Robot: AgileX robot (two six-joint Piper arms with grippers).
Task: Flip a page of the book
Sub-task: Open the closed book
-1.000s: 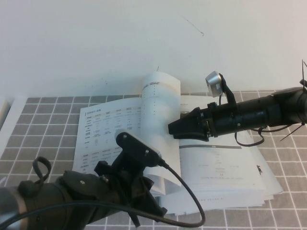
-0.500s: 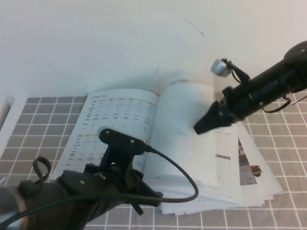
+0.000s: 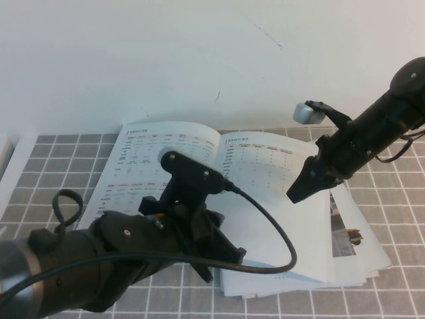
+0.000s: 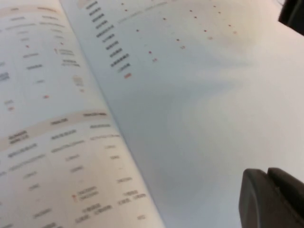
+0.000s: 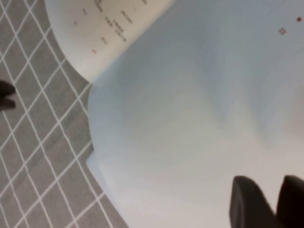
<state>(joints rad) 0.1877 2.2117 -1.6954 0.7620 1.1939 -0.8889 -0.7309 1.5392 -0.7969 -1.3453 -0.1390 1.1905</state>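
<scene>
The book [image 3: 143,166] lies open on the checked mat, its left side dense with tables. The page [image 3: 272,199], with a short table at its top and blank below, lies flat on the right side. My right gripper [image 3: 297,194] is partly open and empty, just above the page's outer part. In the right wrist view the gripper [image 5: 270,183] hangs over the blank page [image 5: 190,118]. My left gripper [image 3: 222,260] is shut and empty over the book's near edge by the spine. In the left wrist view the gripper [image 4: 268,173] is over the page [image 4: 213,95].
Loose white sheets with a red-and-black photo [image 3: 348,236] stick out under the book's right edge. The grey checked mat [image 3: 53,166] runs left to a white strip [image 3: 5,149]. A white wall stands close behind the book. The left arm's cable [image 3: 279,232] arcs over the page.
The page stood upright at the spine, swung to the right and now lies flat. My right gripper moved right and slightly down with it. My left arm shifted slightly right.
</scene>
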